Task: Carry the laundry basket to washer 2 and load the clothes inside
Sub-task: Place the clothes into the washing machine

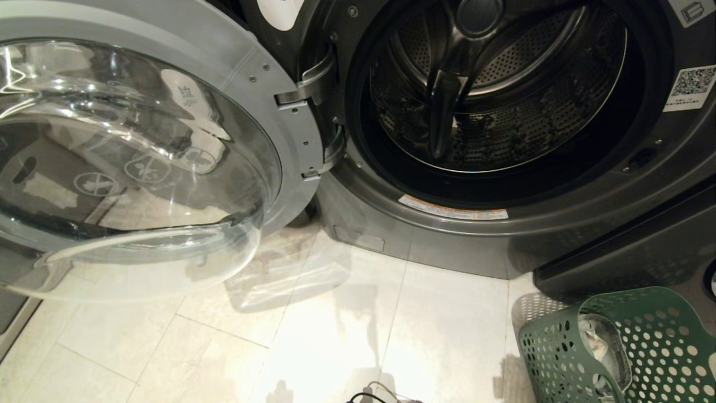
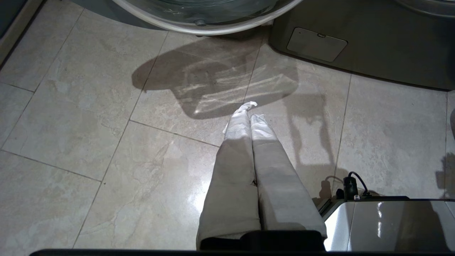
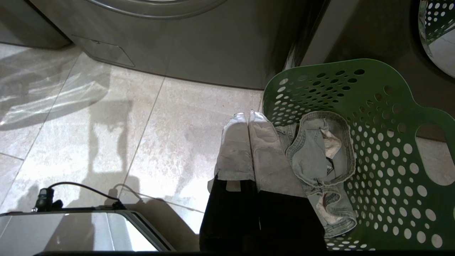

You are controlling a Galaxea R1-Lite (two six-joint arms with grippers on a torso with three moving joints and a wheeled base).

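Right gripper (image 3: pixel 247 117), jaws together and empty, hangs beside the green laundry basket (image 3: pixel 373 92); next, it likely must open and grasp the denim garment (image 3: pixel 312 156).

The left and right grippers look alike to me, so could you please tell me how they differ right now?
The left gripper hangs over bare floor tiles; the right gripper hangs at the green laundry basket, beside the denim garment. The left gripper's pale wrap runs nearly its full length; the right gripper's stops short, leaving black below. Both are shut and empty.
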